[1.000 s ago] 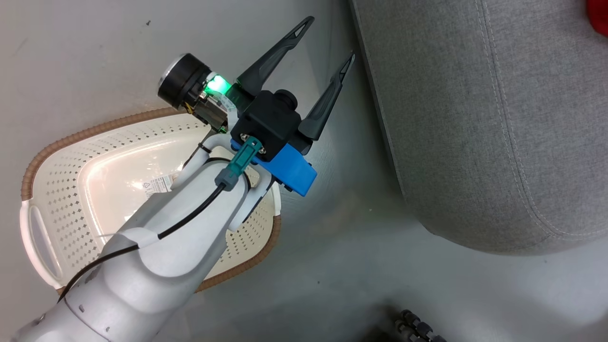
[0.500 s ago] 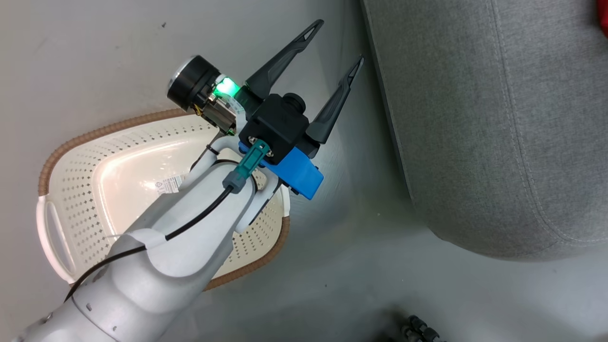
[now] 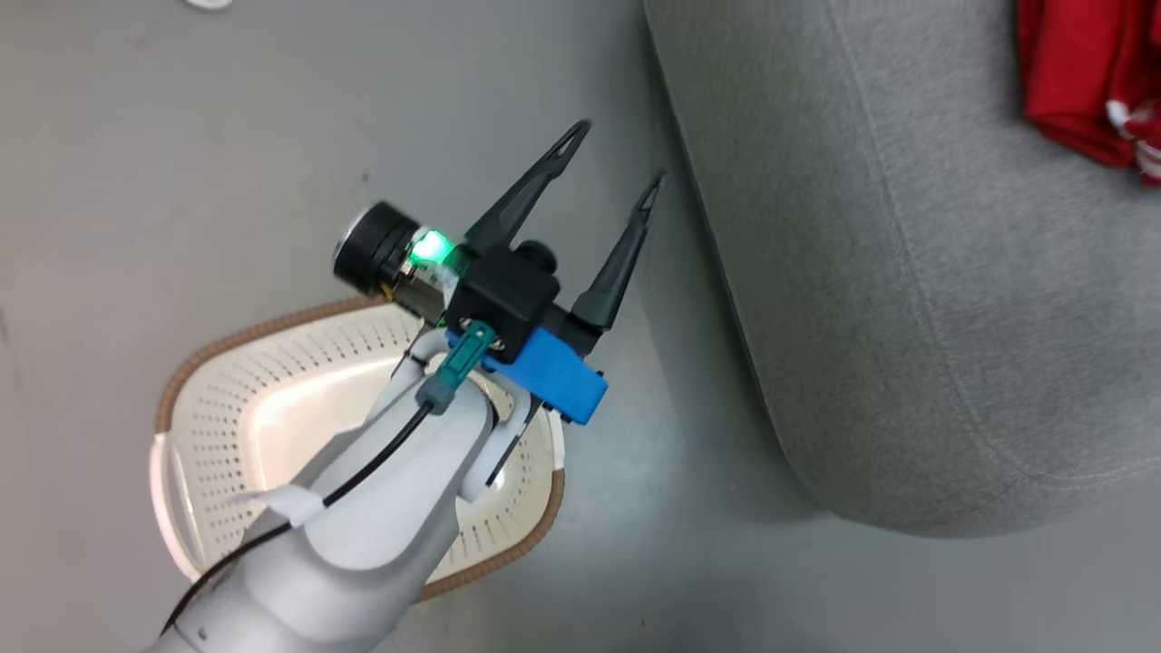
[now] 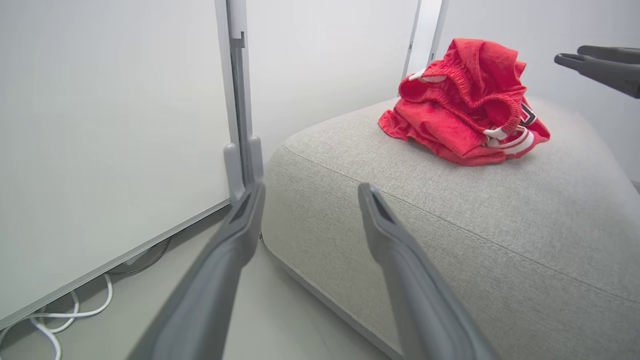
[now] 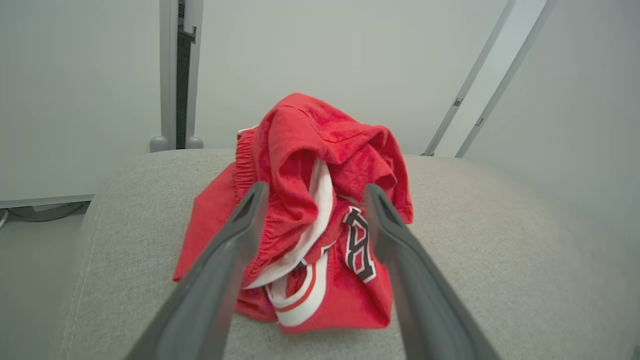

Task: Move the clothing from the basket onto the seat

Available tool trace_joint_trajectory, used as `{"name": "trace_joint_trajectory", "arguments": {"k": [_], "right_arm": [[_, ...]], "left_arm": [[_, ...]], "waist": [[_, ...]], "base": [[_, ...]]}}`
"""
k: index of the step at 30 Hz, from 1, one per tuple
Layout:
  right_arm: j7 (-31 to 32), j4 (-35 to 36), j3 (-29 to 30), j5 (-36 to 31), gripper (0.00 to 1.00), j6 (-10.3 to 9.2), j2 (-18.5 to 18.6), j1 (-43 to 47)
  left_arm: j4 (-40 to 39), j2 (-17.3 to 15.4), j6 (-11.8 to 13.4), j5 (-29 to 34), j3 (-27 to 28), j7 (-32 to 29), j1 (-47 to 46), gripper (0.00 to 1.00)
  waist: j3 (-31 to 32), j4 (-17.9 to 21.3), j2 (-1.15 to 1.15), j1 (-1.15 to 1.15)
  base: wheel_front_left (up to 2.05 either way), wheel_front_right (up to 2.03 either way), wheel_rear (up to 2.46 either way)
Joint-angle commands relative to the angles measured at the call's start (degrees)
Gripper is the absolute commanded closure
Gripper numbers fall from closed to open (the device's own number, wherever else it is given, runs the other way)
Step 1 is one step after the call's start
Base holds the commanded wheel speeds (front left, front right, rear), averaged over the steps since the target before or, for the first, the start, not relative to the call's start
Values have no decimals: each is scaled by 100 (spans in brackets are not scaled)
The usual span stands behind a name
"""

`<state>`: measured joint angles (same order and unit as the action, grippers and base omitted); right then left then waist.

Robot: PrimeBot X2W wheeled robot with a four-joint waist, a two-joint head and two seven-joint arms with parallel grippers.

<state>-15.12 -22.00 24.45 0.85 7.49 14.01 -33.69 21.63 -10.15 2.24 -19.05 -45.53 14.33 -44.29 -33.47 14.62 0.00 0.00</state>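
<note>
Lying in a loose, crumpled heap on top of the seat (image 4: 450, 215), the clothing (image 5: 310, 145) is bright red with white stripes and a black-and-white number patch. It looks light, soft and limp. I judge it will sag and trail from any single pinch point, and it should not slip much against the fingers. Nothing about it seems fragile. The best hold would be a bunched fold or the gathered elastic waistband at the top of the pile, where several layers come up together. A flat edge lying on the cushion would be a poorer choice.

The right gripper (image 5: 316, 187) hangs just short of the heap and points at it, jaws spread wide and gripping nothing. In the left wrist view its fingers (image 4: 605, 70) sit in the air beside the cloth and a little above it, apart from it.

The left gripper (image 3: 618, 152) is held out over the floor between the basket (image 3: 218, 426) and the seat's edge. Its forearm reaches across the basket, and its jaws are also wide and empty. The basket stands on the floor, well apart from the heap. What shows of its inside looks bare, though the forearm covers part of the bottom, so a garment lying there cannot be ruled out.
</note>
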Motion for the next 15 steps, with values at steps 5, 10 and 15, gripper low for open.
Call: {"name": "trace_joint_trajectory", "arguments": {"k": [5,10,15], "right_arm": [[-3,598,-395,-50,0,2,-246,664],[-3,1119,-780,76,0,1,-413,1122],[-3,1413,-1231,129,0,1,-588,1553]], "left_arm": [[-43,38,189,-158,307,90,500,0],[-346,46,269,-91,725,91,1014,0],[-578,27,290,4,1199,91,1552,0]], "waist": [[830,-46,0,0],[1365,-212,0,0],[1814,-404,0,0]], "base": [[0,0,0],[0,0,0],[0,0,0]]}}
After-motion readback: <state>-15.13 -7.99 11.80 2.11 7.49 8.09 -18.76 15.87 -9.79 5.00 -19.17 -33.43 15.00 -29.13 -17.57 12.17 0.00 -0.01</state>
